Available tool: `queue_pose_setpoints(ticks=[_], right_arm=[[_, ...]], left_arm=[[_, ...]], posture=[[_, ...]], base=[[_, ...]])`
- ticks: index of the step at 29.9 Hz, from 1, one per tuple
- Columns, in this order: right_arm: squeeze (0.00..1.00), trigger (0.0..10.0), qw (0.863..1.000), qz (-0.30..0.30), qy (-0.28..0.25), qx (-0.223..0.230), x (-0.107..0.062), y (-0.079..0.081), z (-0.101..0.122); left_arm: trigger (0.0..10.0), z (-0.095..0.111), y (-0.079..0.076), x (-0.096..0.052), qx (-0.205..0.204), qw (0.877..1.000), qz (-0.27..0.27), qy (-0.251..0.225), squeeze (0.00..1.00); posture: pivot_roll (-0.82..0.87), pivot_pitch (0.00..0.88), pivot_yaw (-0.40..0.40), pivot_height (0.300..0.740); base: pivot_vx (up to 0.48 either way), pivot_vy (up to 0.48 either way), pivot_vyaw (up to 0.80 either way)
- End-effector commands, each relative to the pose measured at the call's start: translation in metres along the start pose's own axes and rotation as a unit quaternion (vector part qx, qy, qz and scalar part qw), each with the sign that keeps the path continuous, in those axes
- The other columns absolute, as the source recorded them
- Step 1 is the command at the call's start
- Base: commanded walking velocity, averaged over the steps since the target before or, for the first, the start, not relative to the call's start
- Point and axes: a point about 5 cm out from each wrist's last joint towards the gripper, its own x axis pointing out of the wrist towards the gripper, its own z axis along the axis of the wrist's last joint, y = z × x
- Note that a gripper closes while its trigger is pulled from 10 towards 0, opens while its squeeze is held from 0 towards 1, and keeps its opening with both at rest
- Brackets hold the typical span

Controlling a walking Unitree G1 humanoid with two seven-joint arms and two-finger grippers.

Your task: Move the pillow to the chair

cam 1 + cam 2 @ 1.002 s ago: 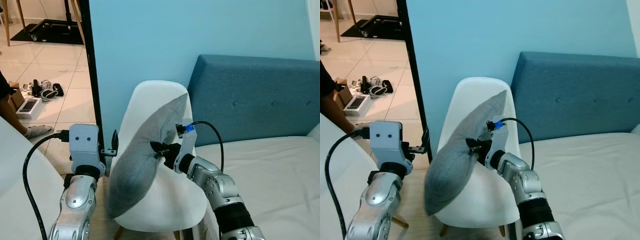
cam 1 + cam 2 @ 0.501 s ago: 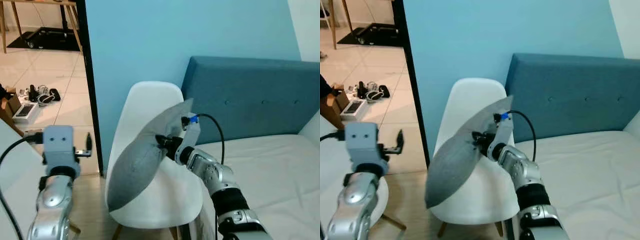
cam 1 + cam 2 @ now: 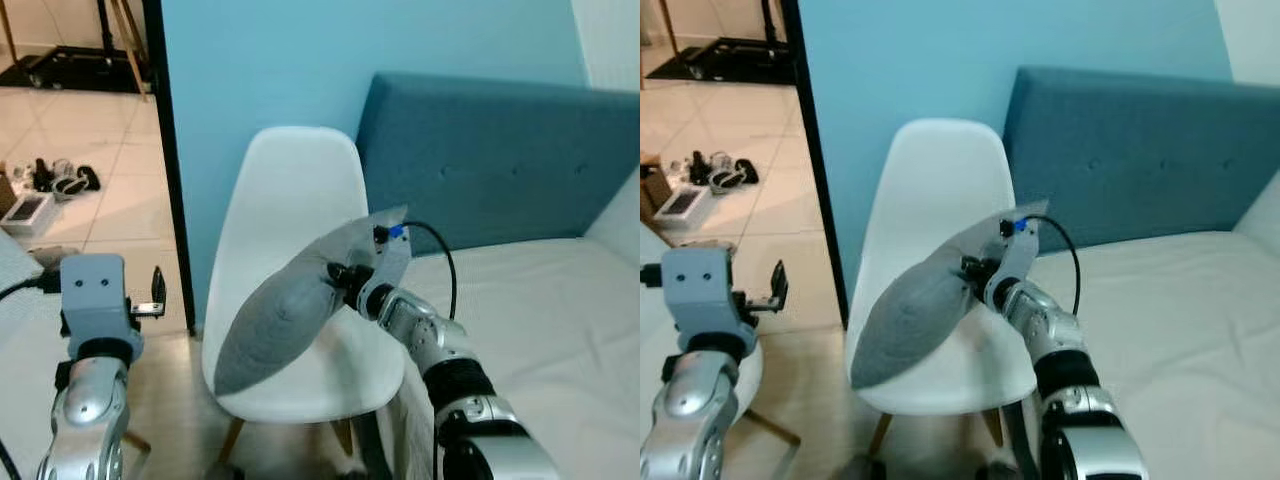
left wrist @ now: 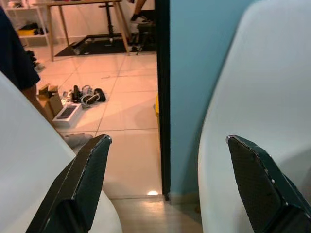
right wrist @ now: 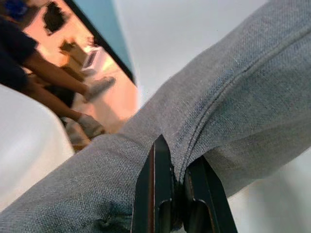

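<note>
The right end effector [image 3: 338, 274] is pinching the seam of the grey fabric pillow [image 3: 290, 312], its two black fingers [image 5: 154, 189] pressed close together with a fold of the cloth caught between them. The pillow hangs tilted over the white moulded plastic chair [image 3: 292, 190]: its upper corner is up at the right, by the end effector, and its rounded lower end droops to the left over the near left part of the seat. Whether that lower end touches the seat cannot be told.

The left end effector [image 4: 167, 187] is held up to the left of the chair, apart from the pillow, its two black fingers spread wide with nothing between them. It points towards the chair's left edge and the black door frame [image 3: 165, 150] beside the light blue wall [image 3: 260, 60].

To the right of the chair is a bed with a teal upholstered headboard [image 3: 490, 160] and a cream mattress [image 3: 560, 330]. Through the doorway on the far left, on the pale tiled floor [image 3: 90, 140], lies a small scatter of shoes and boxes [image 3: 45, 185]. A person's legs in dark shorts show in the right wrist view, with the feet on the floor.
</note>
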Motion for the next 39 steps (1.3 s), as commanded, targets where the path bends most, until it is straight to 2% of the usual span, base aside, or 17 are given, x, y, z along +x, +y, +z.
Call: queue_pose_setpoints(ticks=[1, 4, 6, 7, 9, 11, 12, 15, 18, 22, 26, 28, 32, 36, 37, 38, 39], right_arm=[[0.0, 10.0, 0.999, 0.0, -0.052, -0.013, 0.0, 0.002, 0.024], [0.0, 10.0, 0.998, -0.041, -0.029, -0.032, 0.007, 0.003, 0.024], [0.0, 10.0, 0.994, -0.098, 0.001, -0.049, 0.007, -0.007, 0.019], [0.0, 10.0, 0.994, -0.098, 0.001, -0.049, 0.007, -0.007, 0.019], [0.0, 10.0, 0.987, -0.142, 0.059, -0.048, 0.005, -0.018, 0.006], [0.0, 10.0, 0.987, -0.142, 0.059, -0.048, 0.005, -0.018, 0.006], [0.0, 10.0, 0.983, -0.143, 0.1, -0.053, 0.003, -0.021, -0.005], [0.0, 10.0, 0.974, -0.144, 0.164, -0.061, 0.0, -0.026, -0.024], [0.0, 10.0, 0.964, -0.149, 0.204, -0.08, -0.005, -0.033, -0.038], [0.0, 10.0, 0.959, -0.154, 0.217, -0.093, -0.008, -0.038, -0.045], [0.0, 10.0, 0.963, -0.136, 0.212, -0.093, -0.006, -0.035, -0.048], [0.0, 10.0, 0.972, -0.091, 0.199, -0.084, 0.002, -0.019, -0.05], [0.0, 10.0, 0.977, -0.058, 0.19, -0.082, 0.008, -0.003, -0.05], [0.0, 10.0, 0.977, -0.05, 0.19, -0.083, 0.01, 0.0, -0.05], [0.63, 10.0, 0.98, -0.024, 0.184, -0.072, 0.013, 0.008, -0.049], [0.63, 10.0, 0.982, -0.005, 0.179, -0.065, 0.015, 0.015, -0.049], [1.0, 10.0, 0.982, 0.008, 0.177, -0.067, 0.016, 0.018, -0.049]], left_arm=[[10.0, 0.002, 0.001, -0.001, 0.002, 1.0, -0.004, 0.001, 0.0], [10.0, 0.007, 0.005, -0.001, 0.008, 1.0, -0.003, -0.005, 0.0], [10.0, 0.011, 0.006, -0.003, 0.013, 1.0, -0.002, -0.007, 0.0], [10.0, 0.011, 0.006, -0.003, 0.013, 1.0, -0.002, -0.007, 0.0], [10.0, 0.013, 0.008, -0.005, 0.014, 1.0, -0.002, -0.007, 0.0], [10.0, 0.013, 0.008, -0.005, 0.014, 1.0, -0.002, -0.007, 0.0], [10.0, 0.013, 0.008, -0.006, 0.014, 1.0, -0.001, -0.007, 0.0], [10.0, 0.014, 0.008, -0.007, 0.015, 1.0, -0.002, -0.006, 0.0], [10.0, 0.016, 0.008, -0.008, 0.017, 1.0, -0.003, -0.007, 0.0], [10.0, 0.018, 0.009, -0.007, 0.019, 1.0, -0.003, -0.008, 0.0], [10.0, 0.02, 0.01, -0.006, 0.022, 1.0, -0.003, -0.008, 0.0], [10.0, 0.023, 0.011, -0.006, 0.024, 1.0, -0.003, -0.01, 0.0], [10.0, 0.025, 0.011, -0.006, 0.025, 1.0, -0.002, -0.012, 0.0], [10.0, 0.026, 0.011, -0.006, 0.025, 1.0, -0.002, -0.011, 0.0], [10.0, 0.027, 0.011, -0.006, 0.025, 1.0, -0.002, -0.012, 0.0], [10.0, 0.028, 0.011, -0.007, 0.025, 1.0, -0.001, -0.013, 0.0], [10.0, 0.029, 0.01, -0.007, 0.024, 1.0, -0.001, -0.013, 0.0]], posture=[[0.12, 0.0, -0.15, 0.595], [0.14, 0.025, -0.166, 0.58], [0.15, 0.033, -0.172, 0.571], [0.15, 0.033, -0.172, 0.571], [0.15, 0.039, -0.172, 0.571], [0.15, 0.039, -0.172, 0.571], [0.15, 0.042, -0.173, 0.571], [0.16, 0.044, -0.176, 0.571], [0.16, 0.044, -0.173, 0.571], [0.17, 0.045, -0.171, 0.571], [0.17, 0.053, -0.168, 0.571], [0.18, 0.06, -0.166, 0.571], [0.19, 0.067, -0.168, 0.571], [0.19, 0.067, -0.168, 0.571], [0.19, 0.069, -0.166, 0.571], [0.19, 0.069, -0.166, 0.571], [0.19, 0.066, -0.165, 0.571]], base=[[0.0, 0.0, 0.0], [0.0, 0.0, 0.0], [0.0, 0.0, 0.0], [0.0, 0.0, 0.0], [0.0, 0.0, 0.0], [0.0, 0.0, 0.0], [0.0, 0.0, 0.0], [0.0, 0.0, 0.0], [0.0, 0.0, 0.0], [0.0, 0.0, 0.0], [0.0, 0.0, 0.0], [0.0, 0.0, 0.0], [0.0, 0.0, 0.0], [0.0, 0.0, 0.0], [0.0, 0.0, 0.0], [0.0, 0.0, 0.0], [0.0, 0.0, 0.0]])
